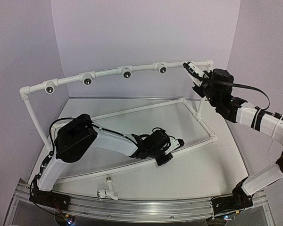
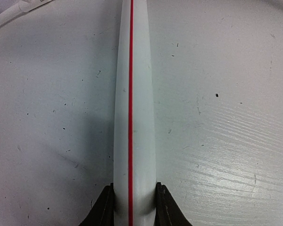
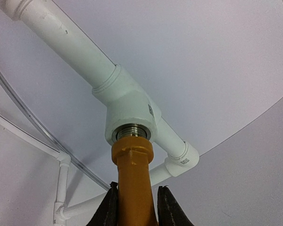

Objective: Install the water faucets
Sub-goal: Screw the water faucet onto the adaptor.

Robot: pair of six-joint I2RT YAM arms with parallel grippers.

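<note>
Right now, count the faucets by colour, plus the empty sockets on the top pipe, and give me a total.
White faucet: 1
Yellow-orange faucet: 1
Empty dark sockets: 4
Total: 6

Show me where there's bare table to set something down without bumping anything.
Bare tabletop front right, between the frame's near floor pipe and the metal front rail. More inside the floor frame, behind the left arm. Crowded front left: that arm, its pincer shut on the pipe, and the white faucet lying by the rail.
</note>
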